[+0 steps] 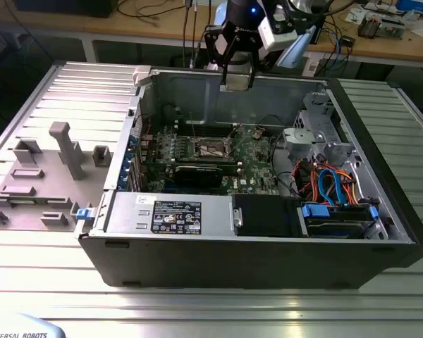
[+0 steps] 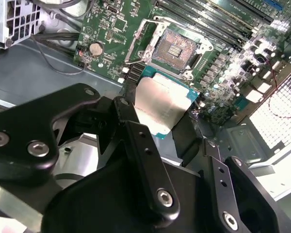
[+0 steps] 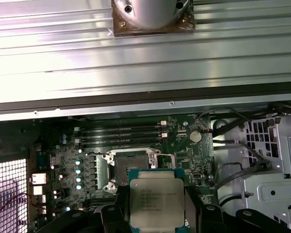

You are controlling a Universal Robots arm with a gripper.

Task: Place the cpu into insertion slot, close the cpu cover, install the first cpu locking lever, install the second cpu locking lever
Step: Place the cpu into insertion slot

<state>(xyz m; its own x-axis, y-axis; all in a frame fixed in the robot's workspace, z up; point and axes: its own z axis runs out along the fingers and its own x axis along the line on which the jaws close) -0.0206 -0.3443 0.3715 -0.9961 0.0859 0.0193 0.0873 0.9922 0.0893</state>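
My gripper [image 1: 237, 76] hangs above the back wall of the open computer case, shut on the cpu [image 1: 237, 81]. In both wrist views the cpu [image 2: 157, 102] [image 3: 156, 196] is a silvery square chip clamped by its edges between the black fingers [image 2: 136, 141] [image 3: 117, 206]. The insertion slot [image 1: 213, 148] [image 2: 177, 48] [image 3: 131, 162] lies bare on the green motherboard below, with its dark centre showing. The cpu cover [image 2: 137, 41] [image 3: 101, 170] stands swung open at one side of the slot. The chip is well above the slot and does not touch it.
Long black memory slots [image 3: 121, 133] run beside the socket. A black expansion card [image 1: 197, 172], a power supply [image 1: 169, 211] and a drive bay with coloured cables [image 1: 331, 186] sit inside the case [image 1: 197, 264]. Grey fixtures [image 1: 63, 148] stand at the exterior view's left.
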